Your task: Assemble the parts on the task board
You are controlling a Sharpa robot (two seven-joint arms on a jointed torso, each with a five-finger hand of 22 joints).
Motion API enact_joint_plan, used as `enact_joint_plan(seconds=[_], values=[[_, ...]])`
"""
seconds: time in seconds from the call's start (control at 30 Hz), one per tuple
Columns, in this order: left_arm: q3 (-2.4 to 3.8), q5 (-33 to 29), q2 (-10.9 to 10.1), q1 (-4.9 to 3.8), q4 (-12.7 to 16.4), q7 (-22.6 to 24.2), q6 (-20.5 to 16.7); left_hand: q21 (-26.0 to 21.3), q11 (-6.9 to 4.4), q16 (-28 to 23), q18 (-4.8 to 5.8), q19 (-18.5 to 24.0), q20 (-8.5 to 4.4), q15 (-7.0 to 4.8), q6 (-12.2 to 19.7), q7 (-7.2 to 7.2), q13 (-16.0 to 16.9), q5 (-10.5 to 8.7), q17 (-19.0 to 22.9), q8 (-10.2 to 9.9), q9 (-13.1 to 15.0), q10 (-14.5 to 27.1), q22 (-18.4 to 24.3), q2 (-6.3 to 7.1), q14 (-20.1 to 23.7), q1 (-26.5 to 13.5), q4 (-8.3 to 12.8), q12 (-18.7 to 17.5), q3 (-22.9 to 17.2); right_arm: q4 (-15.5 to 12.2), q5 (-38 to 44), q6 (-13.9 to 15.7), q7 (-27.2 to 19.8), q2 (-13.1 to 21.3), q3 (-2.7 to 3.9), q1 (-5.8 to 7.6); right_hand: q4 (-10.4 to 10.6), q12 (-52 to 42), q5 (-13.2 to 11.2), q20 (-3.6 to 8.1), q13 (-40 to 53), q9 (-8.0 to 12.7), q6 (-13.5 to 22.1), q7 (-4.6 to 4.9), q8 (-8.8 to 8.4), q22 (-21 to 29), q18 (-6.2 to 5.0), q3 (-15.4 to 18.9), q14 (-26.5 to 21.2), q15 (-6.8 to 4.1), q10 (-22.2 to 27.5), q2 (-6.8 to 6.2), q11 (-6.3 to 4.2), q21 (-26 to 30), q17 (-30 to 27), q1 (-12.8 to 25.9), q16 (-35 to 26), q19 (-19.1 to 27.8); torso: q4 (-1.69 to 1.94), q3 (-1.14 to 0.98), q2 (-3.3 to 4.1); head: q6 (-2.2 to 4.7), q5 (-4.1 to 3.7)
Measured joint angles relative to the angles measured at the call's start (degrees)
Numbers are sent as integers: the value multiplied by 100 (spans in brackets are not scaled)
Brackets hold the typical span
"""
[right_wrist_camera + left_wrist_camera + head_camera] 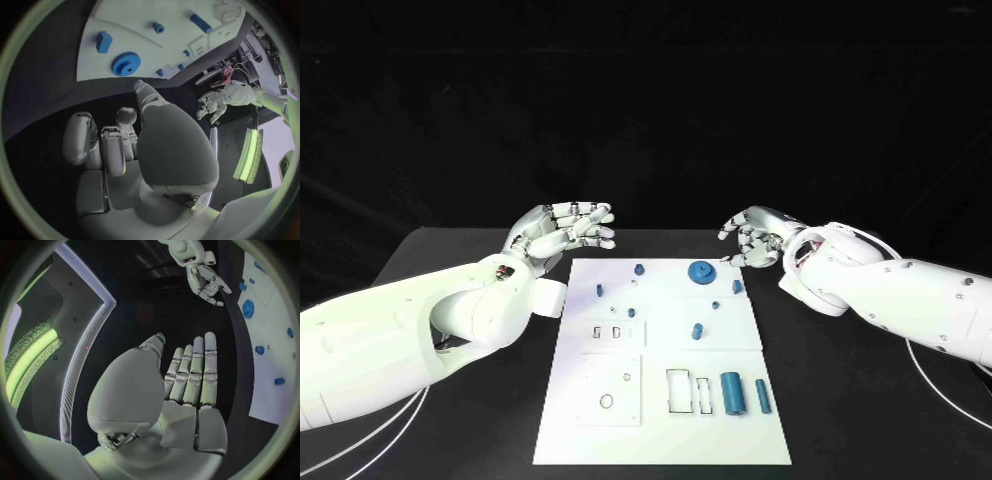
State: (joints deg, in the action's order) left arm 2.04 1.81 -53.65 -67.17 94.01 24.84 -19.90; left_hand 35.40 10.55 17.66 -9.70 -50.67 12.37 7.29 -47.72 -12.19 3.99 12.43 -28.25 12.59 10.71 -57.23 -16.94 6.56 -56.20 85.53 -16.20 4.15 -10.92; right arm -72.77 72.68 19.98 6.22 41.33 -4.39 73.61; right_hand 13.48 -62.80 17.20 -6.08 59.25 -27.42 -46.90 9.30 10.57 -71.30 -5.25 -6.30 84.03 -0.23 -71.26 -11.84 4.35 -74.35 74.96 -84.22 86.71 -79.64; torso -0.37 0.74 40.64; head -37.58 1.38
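The board [661,420] lies flat in the middle of my black tabletop [473,250], blue parts [731,392] on it. My left robot hand [567,232] and right robot hand [754,238] hang past its far corners, holding nothing. A clumsy reach could knock the little pegs [694,330] over.

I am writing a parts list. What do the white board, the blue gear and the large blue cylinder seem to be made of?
Task board: probably matte white plastic, flat, with no glare. Blue gear: likely moulded or printed plastic, evenly blue and dull, with fine teeth visible in the right wrist view. Large blue cylinder: same even blue, faint sheen; plastic, though painted metal is possible.
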Motion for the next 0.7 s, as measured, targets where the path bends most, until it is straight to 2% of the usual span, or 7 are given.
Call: enact_joint_plan(seconds=[0.03,0.07,0.13,0.3,0.4,0.43,0.7], values=[[0,0,-1,0,-2,1,8,0,0,0,0,0,0,0,0,0,0,0,0,0,0,0,0,0,0,0,0,0,0,78,-63,-69,7,-19,0,-1,99,-419,0,-4,429,-8,31,6,13,-76,0,52,0,0,-172,6,12,-55,0,-48,40,-37,-3,-1,0,-1,1],[0,-1,-1,0,-2,2,13,0,0,0,0,0,0,0,0,0,0,0,0,0,0,0,0,0,0,0,0,0,0,131,-103,-118,13,-38,0,-2,203,-897,0,-17,926,-15,58,25,52,-185,72,106,-5,5,-432,22,26,-140,0,-85,87,-101,-3,-1,1,-1,-1],[0,-1,-1,0,-8,3,25,0,0,0,0,0,0,0,0,0,0,0,0,0,0,0,0,0,0,0,0,0,0,235,-172,-216,26,-103,-1,-14,282,-1440,0,-39,1459,-25,87,54,92,-326,88,178,0,45,-750,41,39,-249,0,-104,143,-163,3,-1,4,1,-11],[-1,-3,3,2,-21,4,46,0,0,0,0,0,0,0,0,0,0,0,0,0,0,0,0,0,0,0,0,0,0,406,-266,-383,48,-290,-10,-71,305,-1861,0,-49,1572,-31,113,79,139,-365,88,201,1,45,-1009,53,68,-369,0,-115,201,-236,24,-1,15,-8,-15],[-2,-4,6,2,-29,4,56,0,0,0,-1,0,0,0,0,0,0,0,0,0,-1,0,0,0,0,0,0,0,0,494,-299,-461,74,-417,-13,-121,305,-2126,-24,-68,1572,-30,118,84,153,-365,110,200,0,86,-1219,55,76,-452,0,-113,241,-277,32,-5,22,-24,-16],[-2,-4,7,2,-31,4,59,0,0,0,0,0,0,0,0,1,0,0,1,0,-1,0,0,0,0,0,0,0,0,517,-307,-482,83,-453,-14,-133,305,-2232,-24,-71,1572,-36,119,85,184,-365,175,200,0,86,-1247,92,86,-489,0,-76,241,-298,34,-7,24,-28,-16],[-2,-5,22,2,-37,4,73,0,0,0,0,21,21,0,0,1,0,0,-7,0,6,0,0,0,0,0,0,0,0,694,-335,-569,169,-689,-20,-195,305,-2341,-24,-75,1571,-41,116,82,207,-364,175,200,0,86,-1249,137,88,-537,-1,-76,263,-326,39,-15,30,-69,-16]])
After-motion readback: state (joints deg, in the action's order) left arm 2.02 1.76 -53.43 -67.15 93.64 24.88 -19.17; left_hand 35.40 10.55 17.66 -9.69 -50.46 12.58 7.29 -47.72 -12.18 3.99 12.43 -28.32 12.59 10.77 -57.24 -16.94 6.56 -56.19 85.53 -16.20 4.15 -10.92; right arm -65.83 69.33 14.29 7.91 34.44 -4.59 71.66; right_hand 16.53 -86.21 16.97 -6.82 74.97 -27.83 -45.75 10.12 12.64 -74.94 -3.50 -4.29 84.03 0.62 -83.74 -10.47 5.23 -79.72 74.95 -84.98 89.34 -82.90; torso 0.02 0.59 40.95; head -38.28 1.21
